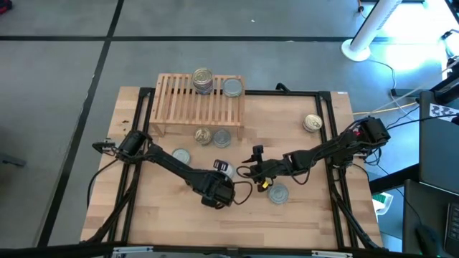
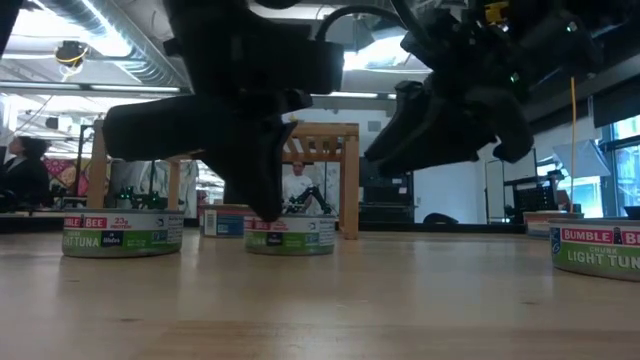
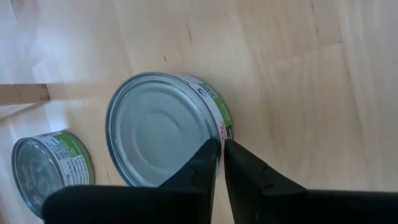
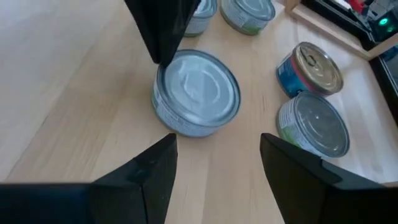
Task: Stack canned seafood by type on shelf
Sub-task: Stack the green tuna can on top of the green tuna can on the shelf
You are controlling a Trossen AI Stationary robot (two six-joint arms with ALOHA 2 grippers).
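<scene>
Left gripper [image 3: 221,152] at table centre, fingers shut on nothing, tips just touching the rim of a silver-lid can [image 3: 163,129] sitting on the tabletop [image 1: 301,215], well short of the shelf [image 1: 183,100]. Right gripper [image 4: 217,162] hovers just beside, jaws open, holding nothing. Shelf has a can stack [image 1: 203,80] on top.

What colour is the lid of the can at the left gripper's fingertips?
Silver-grey. The can at the left gripper shows it best in the left wrist view.

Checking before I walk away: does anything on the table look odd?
Nothing looks spilled or damaged. The only oddity: the left gripper is shut with its tips against the rim of a silver-lidded can, not gripping it.
</scene>
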